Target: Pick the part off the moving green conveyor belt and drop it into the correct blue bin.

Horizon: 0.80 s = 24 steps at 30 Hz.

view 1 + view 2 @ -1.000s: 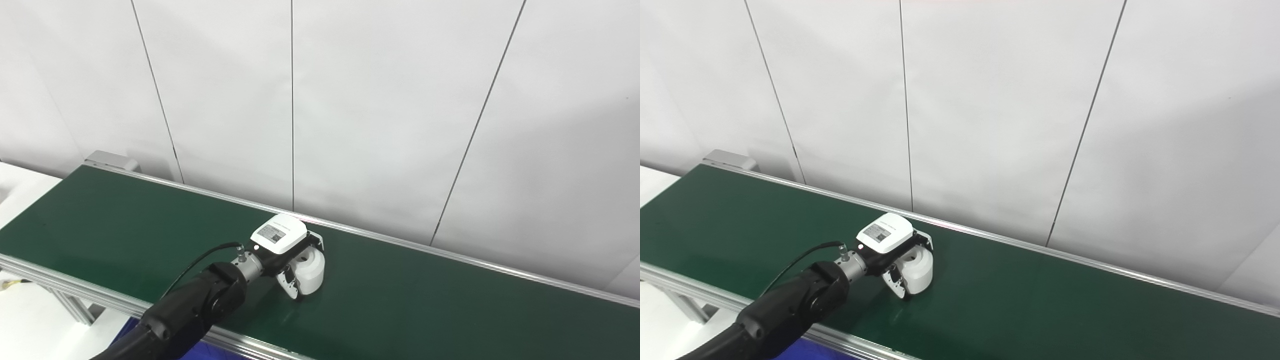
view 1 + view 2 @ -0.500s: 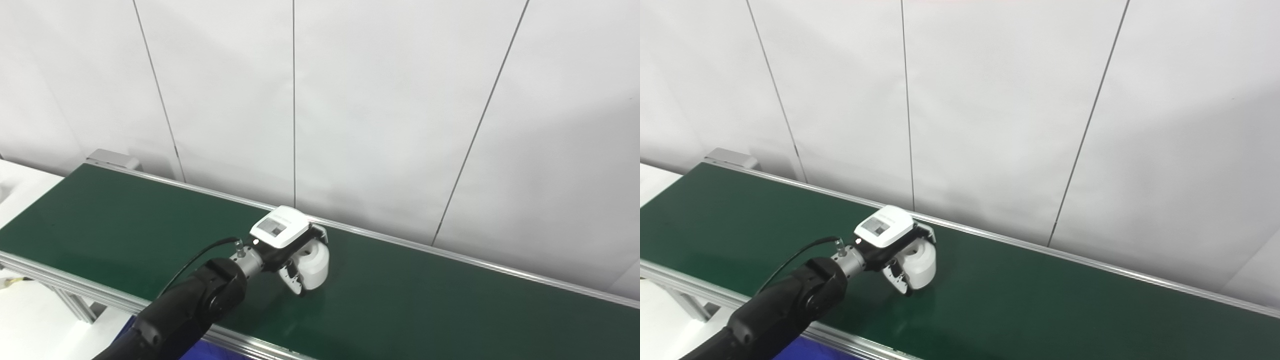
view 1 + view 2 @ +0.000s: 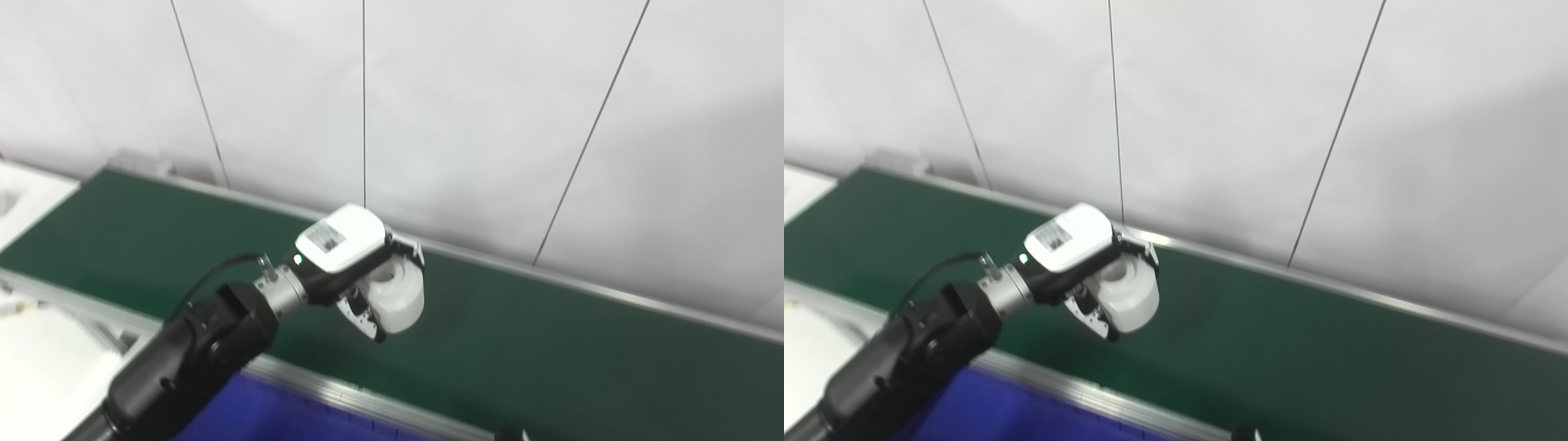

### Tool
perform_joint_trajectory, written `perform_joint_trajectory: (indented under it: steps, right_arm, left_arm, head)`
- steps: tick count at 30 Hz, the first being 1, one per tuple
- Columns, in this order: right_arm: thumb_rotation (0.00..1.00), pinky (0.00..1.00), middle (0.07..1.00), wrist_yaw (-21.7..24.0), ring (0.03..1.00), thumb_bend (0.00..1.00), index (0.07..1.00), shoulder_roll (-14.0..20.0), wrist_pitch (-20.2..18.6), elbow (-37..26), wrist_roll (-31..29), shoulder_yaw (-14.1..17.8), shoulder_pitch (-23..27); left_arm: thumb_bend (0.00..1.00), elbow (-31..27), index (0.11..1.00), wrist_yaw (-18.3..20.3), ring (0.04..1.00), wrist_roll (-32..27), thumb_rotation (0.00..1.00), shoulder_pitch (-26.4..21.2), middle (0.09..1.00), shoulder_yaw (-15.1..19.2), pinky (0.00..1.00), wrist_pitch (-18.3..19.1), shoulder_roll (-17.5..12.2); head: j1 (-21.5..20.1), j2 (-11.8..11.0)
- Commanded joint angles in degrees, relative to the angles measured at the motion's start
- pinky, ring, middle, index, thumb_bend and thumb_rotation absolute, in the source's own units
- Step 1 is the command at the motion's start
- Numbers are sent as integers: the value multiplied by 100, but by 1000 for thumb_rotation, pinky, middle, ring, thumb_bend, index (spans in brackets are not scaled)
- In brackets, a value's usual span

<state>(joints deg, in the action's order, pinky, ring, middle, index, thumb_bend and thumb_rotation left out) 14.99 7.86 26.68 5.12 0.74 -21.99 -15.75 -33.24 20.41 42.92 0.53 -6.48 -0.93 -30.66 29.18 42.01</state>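
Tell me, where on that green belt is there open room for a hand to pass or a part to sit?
The conveyor belt is bare to the right of the left hand, between wall-side rail and near rail. Another bare stretch runs left of the arm toward the belt's far end. The crowded spot is mid-belt, where that hand holds the white part. The blue bin below is mostly hidden.

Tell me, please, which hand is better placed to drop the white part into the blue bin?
Left. The left hand already holds the white part above the green belt, near the blue bin; the right hand isn't clearly visible.

The part (image 3: pixel 397 296) looks like smooth matt white plastic; the belt (image 3: pixel 551 355) is matt green with brushed-metal rails (image 3: pixel 343 387).
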Motion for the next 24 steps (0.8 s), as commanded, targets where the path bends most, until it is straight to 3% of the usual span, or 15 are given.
perform_joint_trajectory:
  steps: [1, 2, 6, 10, 24]
  right_arm:
    - [998, 978, 990, 61, 988, 929, 1000, -32, 22, -305, -78, 8, -50]
    - [999, 980, 991, 65, 989, 927, 1000, -25, 23, -345, -87, 18, -59]
    - [999, 950, 978, 76, 968, 916, 1000, 23, 1, -575, -198, 110, -90]
    - [963, 929, 969, 181, 956, 905, 1000, 131, -130, -758, -418, 192, -46]
    - [936, 891, 949, 282, 930, 900, 993, 221, -332, -927, -542, 345, 13]
  left_arm:
    - [518, -335, 514, 71, 404, -118, 0, 58, 458, 139, 340, 33, -65]
    - [518, -412, 513, 129, 406, -144, 0, 145, 460, 156, 342, 23, -62]
    - [519, -755, 507, 433, 424, -293, 0, 466, 471, 214, 349, 50, -65]
    - [516, -981, 519, 522, 321, -227, 0, 877, 419, 248, 263, -7, 45]
    - [520, -1112, 507, 630, 440, 139, 0, 2011, 472, 363, 386, -231, 198]
  head:
    - [32, 125]
    - [32, 125]
    - [250, 495]
    - [397, 663]
    - [572, 752]
